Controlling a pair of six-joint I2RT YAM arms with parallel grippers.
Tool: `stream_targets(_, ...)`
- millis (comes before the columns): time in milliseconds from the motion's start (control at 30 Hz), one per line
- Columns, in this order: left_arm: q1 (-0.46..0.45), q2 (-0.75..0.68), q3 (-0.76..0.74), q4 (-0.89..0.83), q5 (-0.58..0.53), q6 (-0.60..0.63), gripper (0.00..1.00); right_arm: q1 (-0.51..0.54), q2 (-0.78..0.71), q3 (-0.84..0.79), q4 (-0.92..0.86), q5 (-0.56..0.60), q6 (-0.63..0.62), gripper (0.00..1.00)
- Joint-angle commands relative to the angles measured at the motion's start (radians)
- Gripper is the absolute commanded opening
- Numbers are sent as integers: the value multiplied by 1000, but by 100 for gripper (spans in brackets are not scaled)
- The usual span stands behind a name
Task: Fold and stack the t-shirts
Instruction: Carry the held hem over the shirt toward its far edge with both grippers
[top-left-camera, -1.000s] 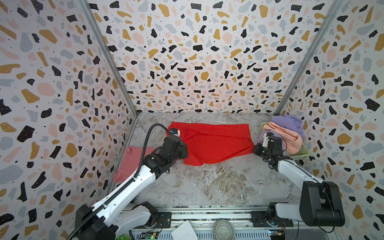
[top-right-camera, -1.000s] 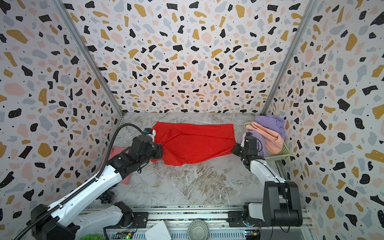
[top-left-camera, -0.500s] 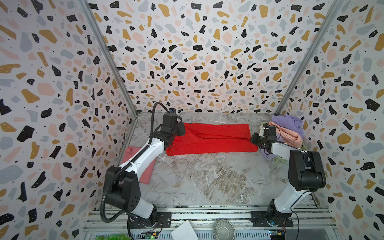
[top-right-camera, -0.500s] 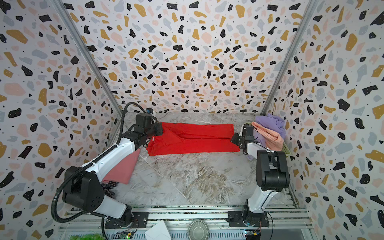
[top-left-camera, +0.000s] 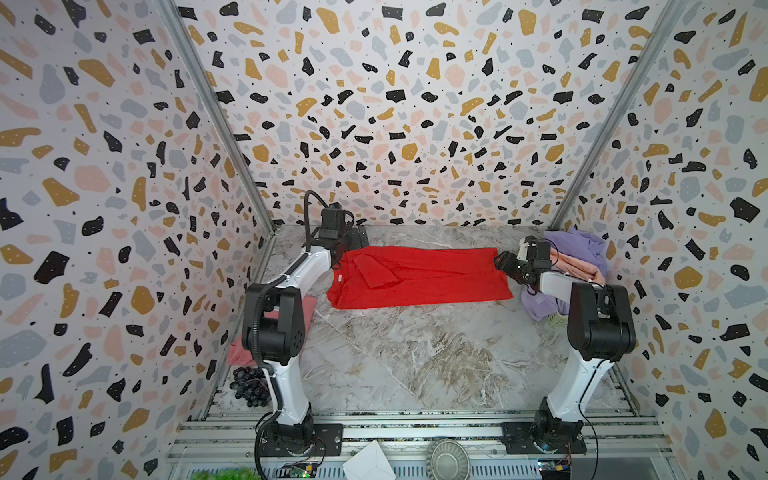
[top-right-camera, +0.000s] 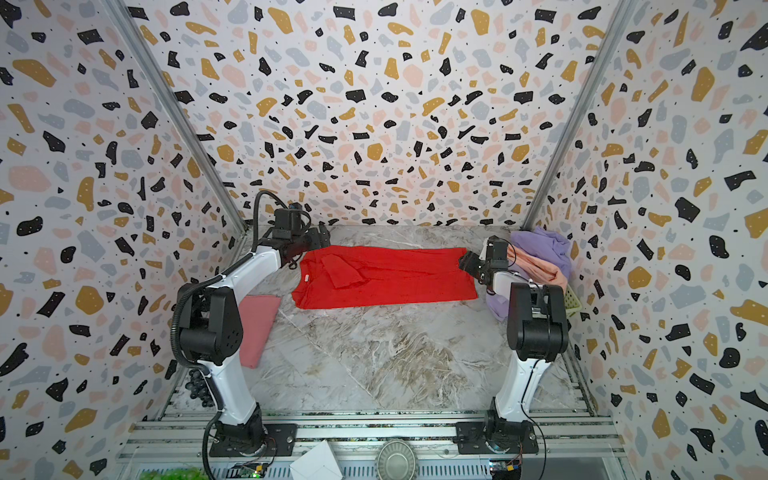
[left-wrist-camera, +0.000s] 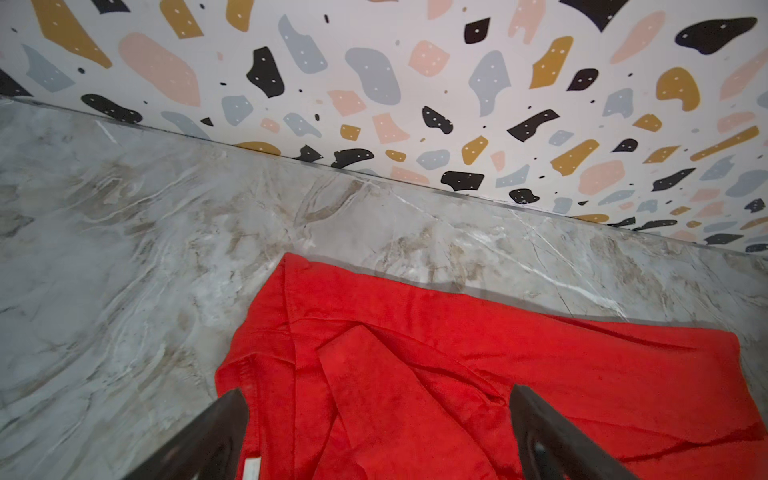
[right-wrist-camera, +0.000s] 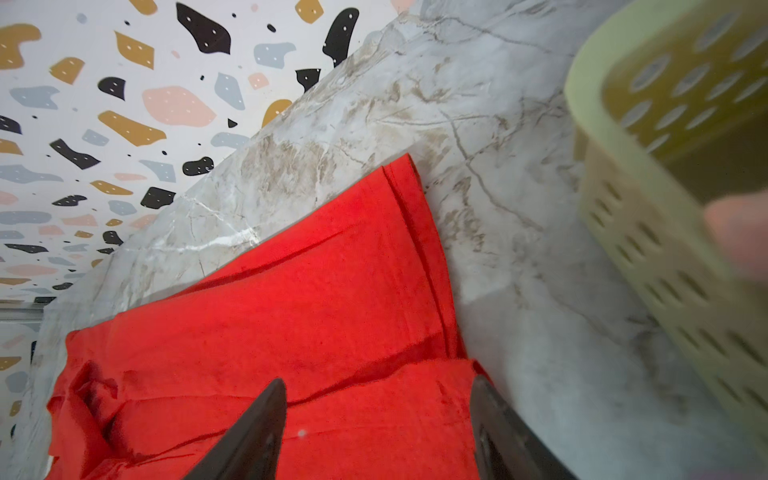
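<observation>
**Red tee part-folded; both hands open**

**Main item.** Red tee: lies as a long band across the back of the worktop, label end toward the left arm, one sleeve flap skewed on top.

**Left hand**: jaws wide apart over the label end, nothing between them.

**Right hand**: jaws apart over the hem end, gripping nothing.

**Other stock.**
- Pink tee: folded flat at the left edge.
- Lavender tee and peach tee: heaped unfolded on the basket, far right.
- Grapes: front left.

**Risks.**
- The skewed flap is likely to be trapped crooked in the next fold and leave a lumpy bundle.
- A pinch at either end may catch only the upper layer, so the band would peel open.
- The right hand works just beside the basket, so it could snag the overhanging lavender cloth.
- The back wall leaves the left hand little room.

**Not made out.**
- The layer count in the band.
- Whether either hand's tips touch the cloth.
- The pink tee and grapes are partly behind the left arm.
- The basket is mostly covered.
</observation>
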Motion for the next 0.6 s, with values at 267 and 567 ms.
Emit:
stream_targets(267, -12, -147, -265, 151, 124, -179, 100, 62, -107, -27, 39, -32, -58, 68)
stream_targets(567, -102, -110, -380, 256, 166, -294, 99, 135, 104, 165, 44, -57, -123, 67)
